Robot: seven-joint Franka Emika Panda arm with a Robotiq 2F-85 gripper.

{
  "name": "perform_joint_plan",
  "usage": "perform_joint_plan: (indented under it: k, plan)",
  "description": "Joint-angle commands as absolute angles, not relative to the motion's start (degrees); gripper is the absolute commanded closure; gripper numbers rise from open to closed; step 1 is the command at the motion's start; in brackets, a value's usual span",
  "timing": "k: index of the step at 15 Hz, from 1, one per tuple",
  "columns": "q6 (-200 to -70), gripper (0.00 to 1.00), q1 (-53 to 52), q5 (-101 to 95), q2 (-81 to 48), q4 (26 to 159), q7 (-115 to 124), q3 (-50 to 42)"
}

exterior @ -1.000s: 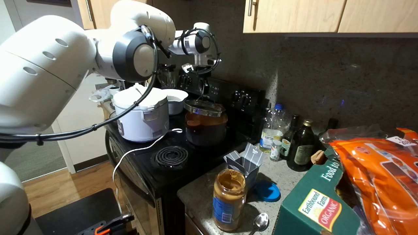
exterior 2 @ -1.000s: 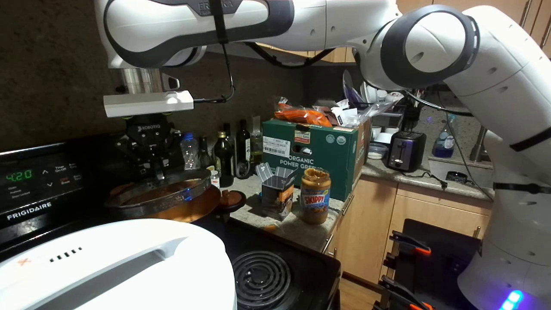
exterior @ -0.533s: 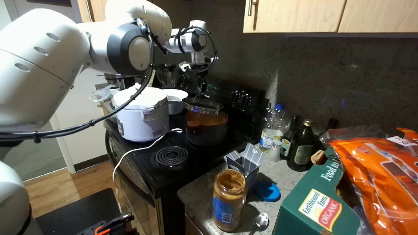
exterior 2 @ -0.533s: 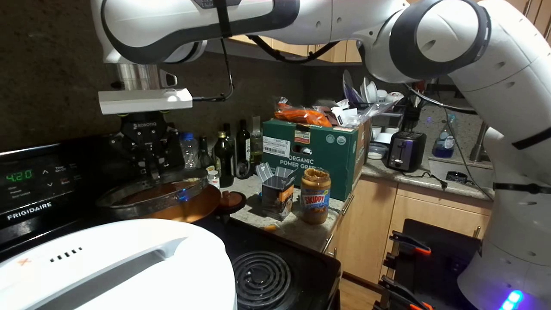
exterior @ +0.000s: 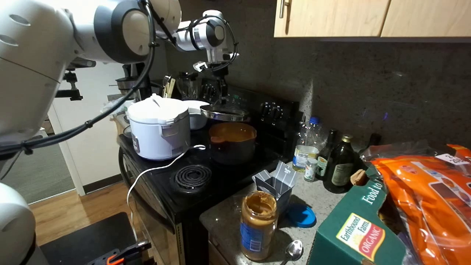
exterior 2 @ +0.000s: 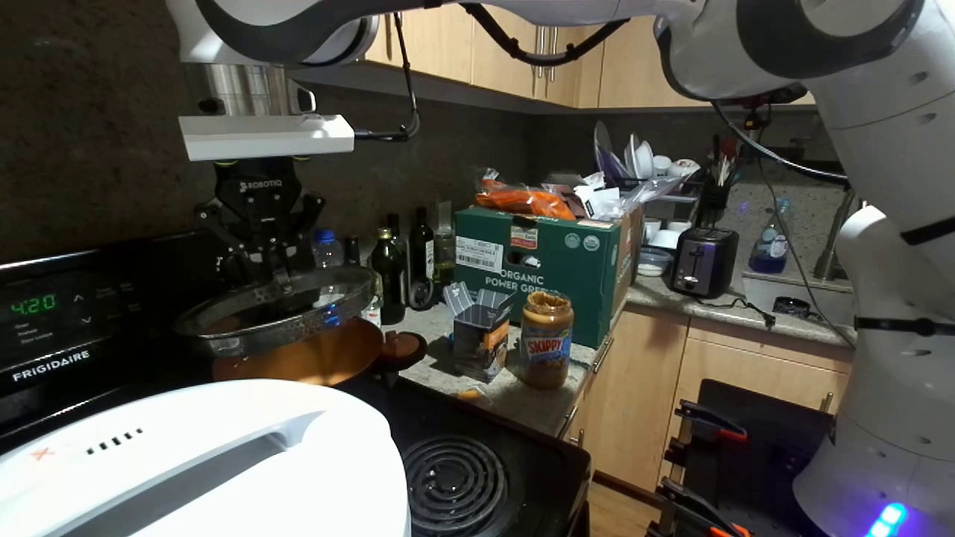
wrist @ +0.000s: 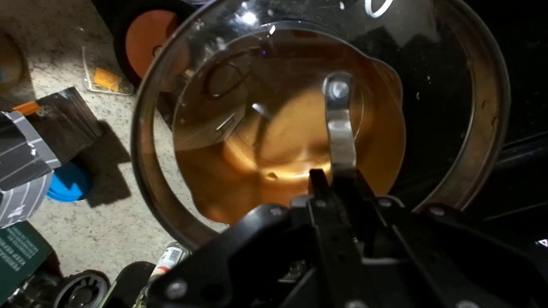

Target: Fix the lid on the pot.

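Gripping one lid (exterior: 225,115) — jaws pinched — above one pot (exterior: 235,149).

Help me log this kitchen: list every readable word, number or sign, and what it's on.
"4:20": oven clock
"FRIGIDAIRE": stove panel
Up and down arrows: stove panel
"ROBOTIQ": end effector
"SKIPPY": jar
"ORGANIC POWER GREE", end unclear: green box
"Earthbound Farm ORGANIC": green box
"Food to", cut off: green box
Orange X: white cooker
Too small or blurred: bottle labels, orange bag's tag, other small print
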State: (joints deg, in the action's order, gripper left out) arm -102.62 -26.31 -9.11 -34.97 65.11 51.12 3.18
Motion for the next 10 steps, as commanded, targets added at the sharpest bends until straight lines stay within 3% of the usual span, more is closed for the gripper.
perform_joint_plan:
  k: [1,10]
  plan:
    - [-109.06,0.93,-26.73,-11.53,-28.82,75.47,53.82,1.93]
    - [-124.18,0.93,-25.62,-15.41,-23.93,90.34,57.19,1.58]
